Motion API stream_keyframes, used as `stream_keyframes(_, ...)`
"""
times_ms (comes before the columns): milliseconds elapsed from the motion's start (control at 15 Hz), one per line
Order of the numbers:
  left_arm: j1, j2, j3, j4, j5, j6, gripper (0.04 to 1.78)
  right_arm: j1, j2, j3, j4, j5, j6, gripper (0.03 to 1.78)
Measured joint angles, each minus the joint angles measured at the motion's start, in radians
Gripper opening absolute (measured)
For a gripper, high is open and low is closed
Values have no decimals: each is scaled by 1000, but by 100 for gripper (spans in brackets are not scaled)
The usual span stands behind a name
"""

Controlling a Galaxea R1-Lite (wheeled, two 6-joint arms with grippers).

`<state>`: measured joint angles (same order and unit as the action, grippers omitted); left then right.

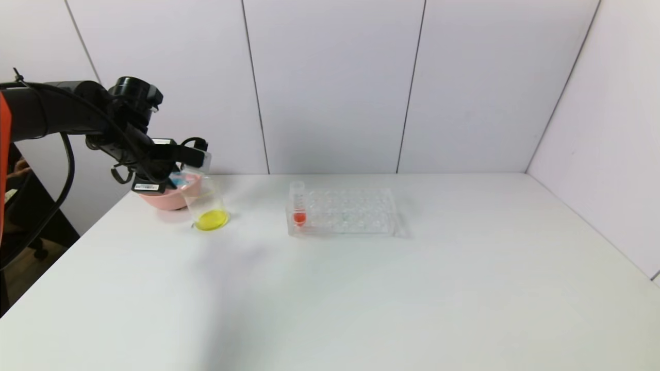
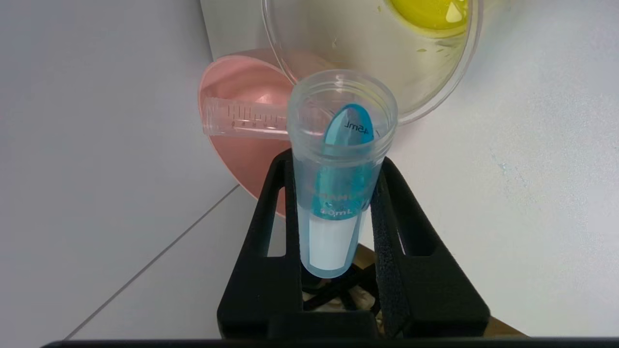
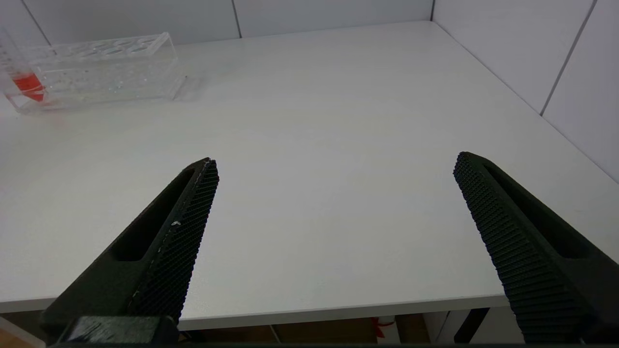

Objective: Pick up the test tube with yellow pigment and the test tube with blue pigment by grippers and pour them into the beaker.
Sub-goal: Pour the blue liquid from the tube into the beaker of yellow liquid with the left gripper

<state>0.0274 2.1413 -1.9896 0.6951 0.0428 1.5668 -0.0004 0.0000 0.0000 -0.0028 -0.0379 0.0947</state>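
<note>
Just above the beaker (image 1: 207, 206), which already holds yellow, my left hand (image 2: 338, 159) grips the blue tube (image 2: 338, 183), tipped mouth-first toward its rim. Next I judge: tilt further. Right hand (image 3: 333, 222) gapes idle.

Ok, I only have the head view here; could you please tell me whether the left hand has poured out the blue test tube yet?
Observer: Not yet. The left hand is shut on the blue-pigment test tube, with blue liquid inside and its mouth toward the beaker.
Operator: Thank you. What lies in the pink bowl?
Observer: The pink bowl holds a clear graduated tube lying on its side, with no liquid visible.
Operator: And the right hand?
Observer: The right hand is open and holds nothing, above the table's near edge.
</note>
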Motion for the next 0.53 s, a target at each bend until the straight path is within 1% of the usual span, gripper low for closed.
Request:
stream_keyframes(267,-2,3,0,-6,75,0,44,0,0,0,0,0,0,177)
stream_keyframes(533,-13,10,0,-13,80,0,44,0,0,0,0,0,0,177)
